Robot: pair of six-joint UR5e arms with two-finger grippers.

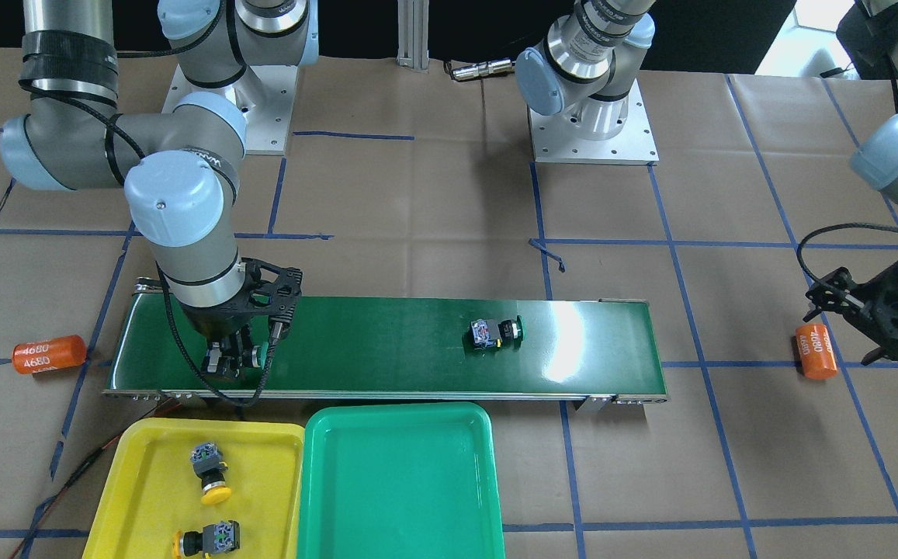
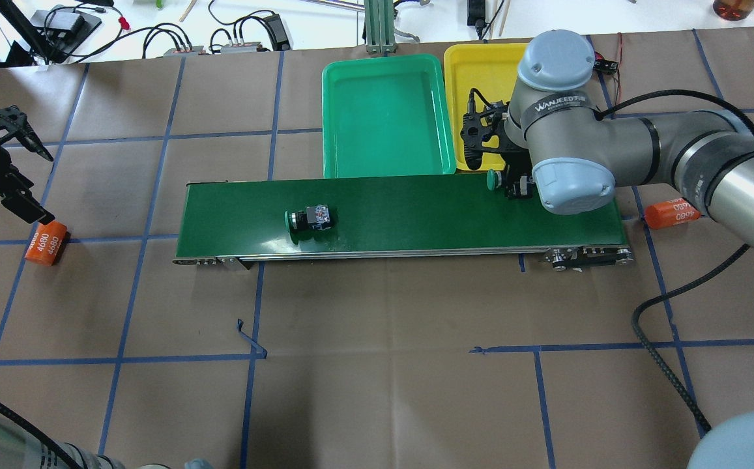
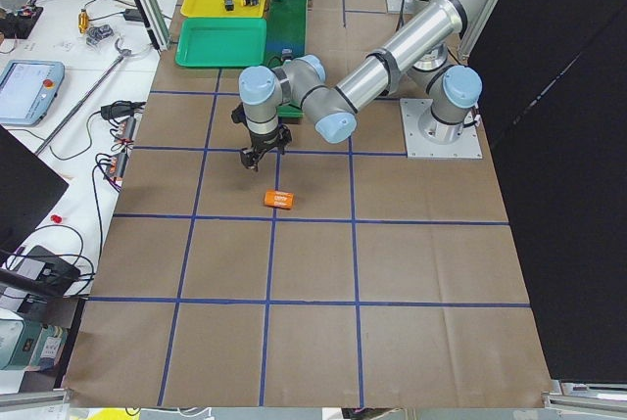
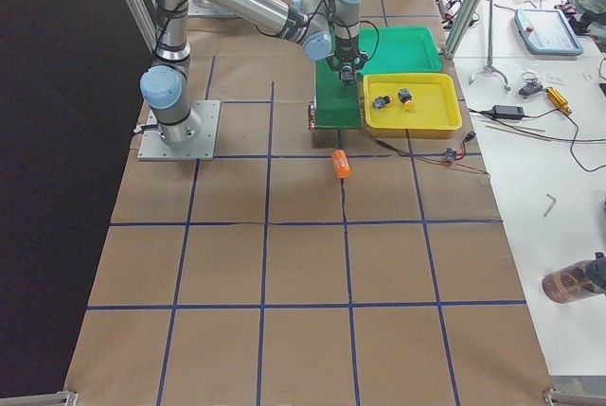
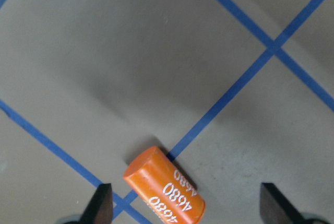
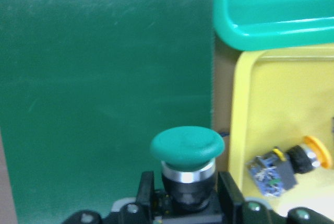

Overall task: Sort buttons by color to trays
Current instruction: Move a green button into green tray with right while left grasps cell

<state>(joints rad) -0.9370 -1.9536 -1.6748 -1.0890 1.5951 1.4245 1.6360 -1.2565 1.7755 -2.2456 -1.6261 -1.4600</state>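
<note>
- Two yellow buttons (image 1: 212,470) already lie in the yellow tray (image 1: 146,485), while the green tray (image 1: 398,481) holds nothing, so the greens are in hand.
- Just over the belt (image 1: 386,349) end, the right fingers (image 6: 228,190) clamp a green button (image 6: 187,145); next, carry it to the green tray and release.
- Mid-belt lies the second green button (image 1: 497,332).
- Wide apart and empty, the left fingers (image 5: 103,203) hover over an orange cylinder (image 5: 166,190) on the tabletop (image 5: 130,51).

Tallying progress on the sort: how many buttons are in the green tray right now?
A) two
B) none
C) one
B: the shallow green plastic tray is bare; one green-capped push-button lies on the dark green belt, and the second green-capped push-button sits between the fingers of the right gripper.
</note>
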